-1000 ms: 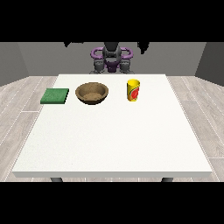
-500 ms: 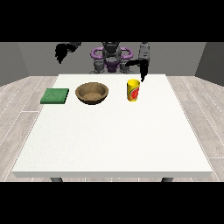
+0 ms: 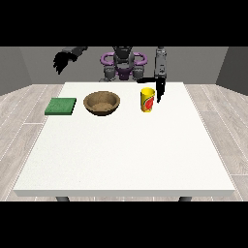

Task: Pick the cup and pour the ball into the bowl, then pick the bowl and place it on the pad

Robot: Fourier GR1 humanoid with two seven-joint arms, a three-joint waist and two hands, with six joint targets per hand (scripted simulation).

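Note:
A yellow cup [image 3: 147,100] with a red mark stands upright on the white table [image 3: 126,150], right of centre at the back. The ball does not show from here. A brown bowl [image 3: 101,102] sits to the cup's left. A green pad [image 3: 61,106] lies flat at the far left. The hand at the view's right [image 3: 159,91] hangs down just beside the cup's right side, fingers straight and pointing down, apart from the cup or barely at it. The hand at the view's left [image 3: 61,61] is raised high above the table's back left corner, fingers relaxed and holding nothing.
The robot's torso [image 3: 123,63] stands behind the table's far edge. A wooden floor surrounds the table. The table's near half holds no objects.
The arm at the view's right has come down and forward, so its hand is now beside the cup. The arm at the view's left has come lower and swung outward.

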